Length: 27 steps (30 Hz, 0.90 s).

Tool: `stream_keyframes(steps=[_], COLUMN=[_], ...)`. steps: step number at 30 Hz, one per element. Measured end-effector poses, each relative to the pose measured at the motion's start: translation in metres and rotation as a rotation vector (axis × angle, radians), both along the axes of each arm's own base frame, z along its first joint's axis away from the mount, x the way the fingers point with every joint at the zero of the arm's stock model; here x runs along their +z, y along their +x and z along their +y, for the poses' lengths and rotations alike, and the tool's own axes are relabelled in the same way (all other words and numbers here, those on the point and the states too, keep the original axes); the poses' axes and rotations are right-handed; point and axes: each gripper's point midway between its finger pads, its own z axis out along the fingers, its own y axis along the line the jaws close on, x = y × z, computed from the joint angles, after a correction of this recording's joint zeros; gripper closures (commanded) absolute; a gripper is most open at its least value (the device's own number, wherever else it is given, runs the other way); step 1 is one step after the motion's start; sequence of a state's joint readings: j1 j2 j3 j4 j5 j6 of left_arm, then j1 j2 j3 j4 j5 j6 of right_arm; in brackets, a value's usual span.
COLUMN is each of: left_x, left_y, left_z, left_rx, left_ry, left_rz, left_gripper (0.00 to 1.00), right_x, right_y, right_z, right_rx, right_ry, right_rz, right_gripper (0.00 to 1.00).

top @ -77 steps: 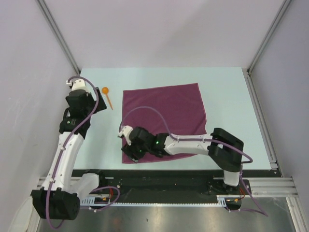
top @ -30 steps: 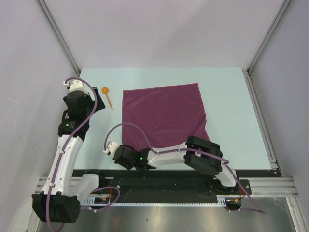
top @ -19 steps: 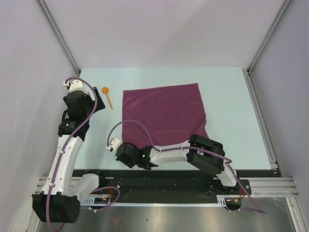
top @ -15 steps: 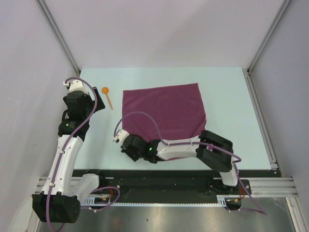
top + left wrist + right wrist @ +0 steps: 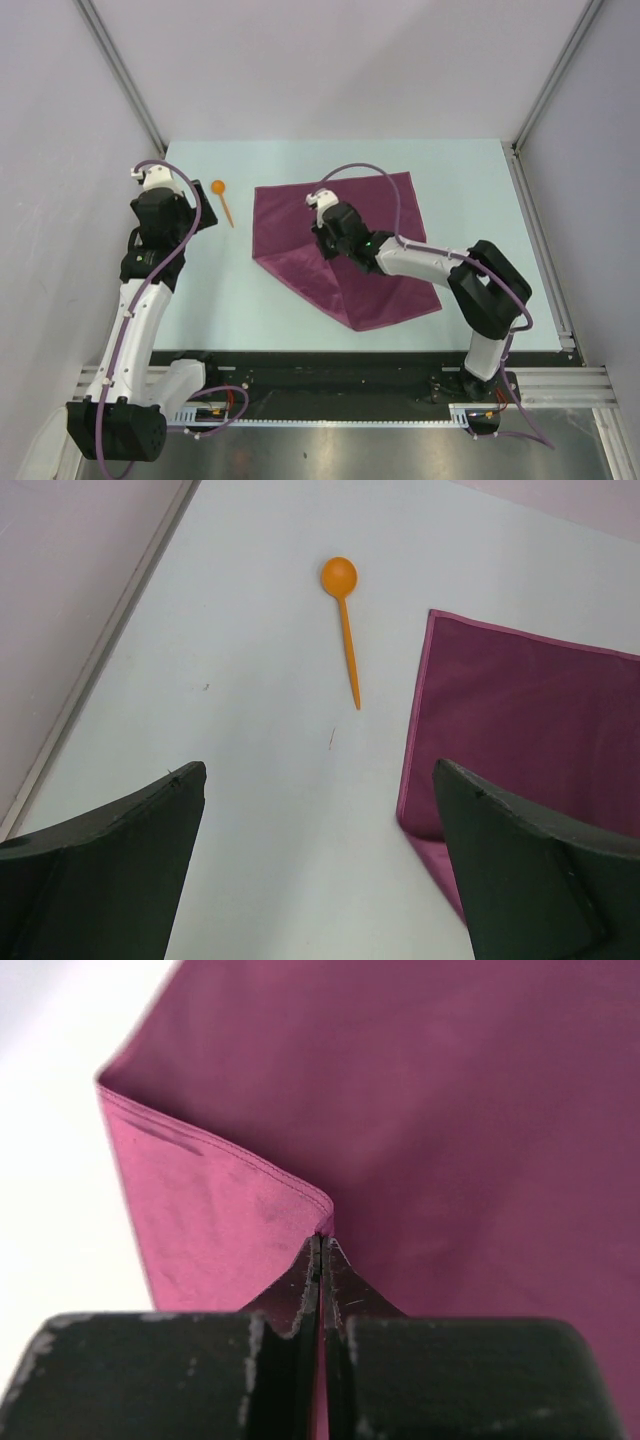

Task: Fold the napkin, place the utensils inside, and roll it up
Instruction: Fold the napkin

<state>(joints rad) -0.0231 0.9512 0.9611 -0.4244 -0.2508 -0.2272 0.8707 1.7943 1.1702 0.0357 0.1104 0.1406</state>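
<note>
Right now my right pincer [image 5: 327, 240] is out over the middle of the napkin [image 5: 285, 225]. In its own camera I see its two fingers [image 5: 300, 1290] pressed tight together, with no gap. They pinch one corner of the purple cloth between their tips. The cloth rises to a small peak where they hold it.

From above, the napkin lies in the middle of the pale table [image 5: 470, 200]. Its far edge lies flat. The near left part is turned up and over toward the middle, so a flap lies on top of the rest. The side nearest me on the left now runs on a slant. In the right wrist camera the flap looks a brighter pink than the cloth under it, and I can see a sewn hem along its edge.

The orange spoon [image 5: 225, 205] lies on the table to the left of the napkin, close to its far left corner but not touching it. Its round end points away from me. Its thin handle points back toward me and a little toward the cloth. It is the only piece of cutlery I can see.

My left pincer [image 5: 185, 218] hangs over the left side of the table, near the spoon. Its fingers are spread wide apart and hold nothing. In its camera the spoon lies ahead, and the napkin's left edge shows on the right.
</note>
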Motion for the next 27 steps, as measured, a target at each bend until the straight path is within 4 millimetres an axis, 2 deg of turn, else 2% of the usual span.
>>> stream_keyframes(steps=[4, 13, 27], left_x=[0.0, -0.004, -0.011], left_y=[0.0, 0.002, 0.005], left_z=[0.0, -0.003, -0.006], left_rx=[-0.001, -0.017, -0.029], left_ry=[-0.001, -0.008, -0.014], left_rz=[0.0, 0.014, 0.036], left_gripper=[0.0, 0.0, 0.0], right_x=[-0.003, -0.032, -0.034], right_y=[0.034, 0.097, 0.164], right_z=[-0.029, -0.083, -0.13], right_rx=[-0.08, -0.214, -0.321], right_ry=[0.008, -0.024, -0.028], right_rz=[0.0, 0.032, 0.0], right_gripper=[1.0, 1.0, 1.0])
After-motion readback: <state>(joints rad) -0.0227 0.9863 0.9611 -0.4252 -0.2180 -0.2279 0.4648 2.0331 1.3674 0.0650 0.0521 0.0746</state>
